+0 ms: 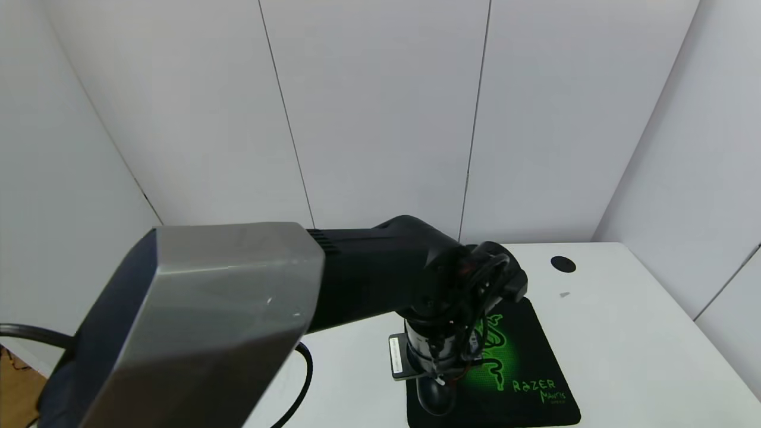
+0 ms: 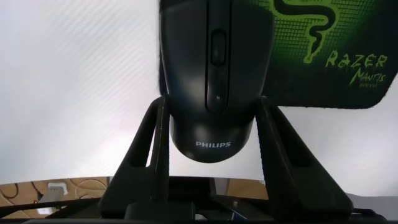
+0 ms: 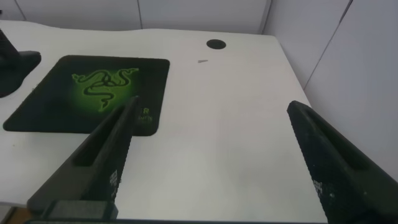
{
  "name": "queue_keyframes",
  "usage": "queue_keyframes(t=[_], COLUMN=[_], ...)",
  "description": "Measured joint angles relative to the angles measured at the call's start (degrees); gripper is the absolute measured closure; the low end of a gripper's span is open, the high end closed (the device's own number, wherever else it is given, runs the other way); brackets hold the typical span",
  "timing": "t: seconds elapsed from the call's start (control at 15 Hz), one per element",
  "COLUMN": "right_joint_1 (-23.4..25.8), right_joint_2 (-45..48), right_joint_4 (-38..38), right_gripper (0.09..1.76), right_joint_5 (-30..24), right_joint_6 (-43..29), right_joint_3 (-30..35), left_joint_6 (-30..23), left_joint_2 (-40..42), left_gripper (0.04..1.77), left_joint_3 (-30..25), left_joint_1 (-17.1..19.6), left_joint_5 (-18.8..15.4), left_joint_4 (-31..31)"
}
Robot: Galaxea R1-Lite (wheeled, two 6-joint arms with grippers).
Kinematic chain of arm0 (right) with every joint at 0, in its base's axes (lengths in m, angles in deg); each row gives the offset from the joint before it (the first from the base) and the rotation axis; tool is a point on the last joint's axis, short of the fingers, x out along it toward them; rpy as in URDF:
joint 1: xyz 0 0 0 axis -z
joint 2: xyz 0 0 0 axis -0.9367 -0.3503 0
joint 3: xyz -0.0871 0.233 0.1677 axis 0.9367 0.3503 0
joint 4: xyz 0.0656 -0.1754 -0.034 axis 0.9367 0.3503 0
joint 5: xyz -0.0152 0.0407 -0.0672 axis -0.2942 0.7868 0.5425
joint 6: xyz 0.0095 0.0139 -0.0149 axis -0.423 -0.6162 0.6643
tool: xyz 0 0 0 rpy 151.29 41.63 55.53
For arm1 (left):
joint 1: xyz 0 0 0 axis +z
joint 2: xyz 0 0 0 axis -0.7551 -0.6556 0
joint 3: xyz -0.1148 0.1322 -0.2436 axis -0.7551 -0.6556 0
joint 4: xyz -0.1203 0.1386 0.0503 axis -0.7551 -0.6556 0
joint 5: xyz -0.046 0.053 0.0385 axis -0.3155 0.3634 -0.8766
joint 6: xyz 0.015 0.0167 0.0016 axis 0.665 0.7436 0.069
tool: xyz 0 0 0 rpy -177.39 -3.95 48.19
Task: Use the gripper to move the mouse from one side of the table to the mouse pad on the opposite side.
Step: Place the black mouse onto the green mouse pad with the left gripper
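Note:
My left gripper [image 1: 438,380] reaches down over the near left corner of the black mouse pad [image 1: 523,356] with its green snake logo. In the left wrist view its fingers [image 2: 155,134] press both sides of the glossy black mouse [image 2: 211,62], near the rear end with the white lettering. The mouse [image 1: 434,397] is held along the pad's left edge, front over the pad [image 2: 323,37], rear over the white table [image 1: 624,333]. It is lifted clear of the surface. My right gripper [image 3: 214,106] is open and empty above the bare table to the right of the pad [image 3: 62,87].
A round black grommet [image 1: 563,264] sits at the table's back right and also shows in the right wrist view [image 3: 216,44]. White walls close the back and right sides. My left arm's big grey link [image 1: 202,321] hides the left of the table.

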Motion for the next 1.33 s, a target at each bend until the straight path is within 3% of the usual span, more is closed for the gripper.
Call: queue_keyframes(t=[0.33,1.33], right_joint_1=[0.0,0.0], right_joint_2=[0.0,0.0], right_joint_4=[-0.02,0.0], right_gripper=[0.14,0.14], right_joint_5=[0.02,0.0], right_joint_6=[-0.01,-0.01], right_joint_3=[0.0,0.0], left_joint_6=[-3.12,-2.3], left_joint_2=[-3.04,-9.13], left_gripper=[0.93,0.94], left_joint_3=[0.24,0.4], left_joint_1=[-2.72,-4.33], left_joint_5=[4.92,5.42], left_joint_4=[6.99,13.52])
